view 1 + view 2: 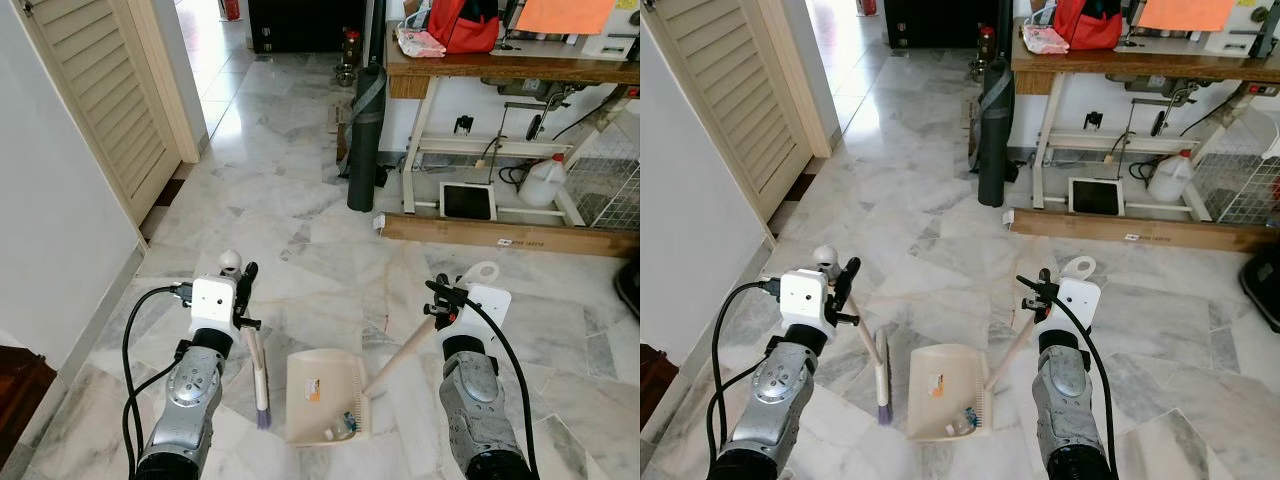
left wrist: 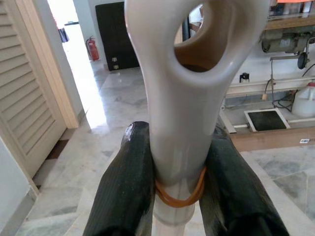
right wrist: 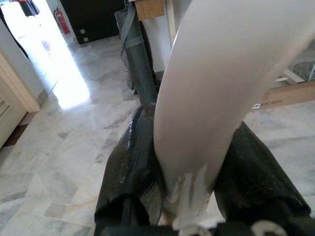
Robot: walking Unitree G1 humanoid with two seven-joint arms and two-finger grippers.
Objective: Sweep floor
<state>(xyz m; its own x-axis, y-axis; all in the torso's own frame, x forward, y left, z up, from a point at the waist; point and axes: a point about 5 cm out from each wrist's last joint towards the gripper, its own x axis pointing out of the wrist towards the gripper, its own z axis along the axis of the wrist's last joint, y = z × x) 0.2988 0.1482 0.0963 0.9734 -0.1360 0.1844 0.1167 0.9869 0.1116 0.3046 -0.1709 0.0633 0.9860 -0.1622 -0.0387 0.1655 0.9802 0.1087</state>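
Observation:
My left gripper (image 1: 243,290) is shut on the white handle of a small broom (image 1: 258,375). Its purple bristles (image 1: 263,413) rest on the marble floor just left of the dustpan. In the left wrist view the black fingers (image 2: 125,187) clamp the handle (image 2: 182,98) on both sides, just above an orange rubber band. A cream dustpan (image 1: 315,385) lies flat on the floor between the arms, with a few bits of debris (image 1: 344,426) at its near end. My right gripper (image 1: 440,300) is shut on the dustpan's long tan handle (image 1: 398,357), which the right wrist view shows squeezed between the fingers (image 3: 133,162).
A louvred door (image 1: 110,100) and a white wall stand on the left. Ahead are an upright rolled dark mat (image 1: 365,140), a wooden work table (image 1: 470,68) with a red bag, a white jug (image 1: 545,180) and a long cardboard box on the floor.

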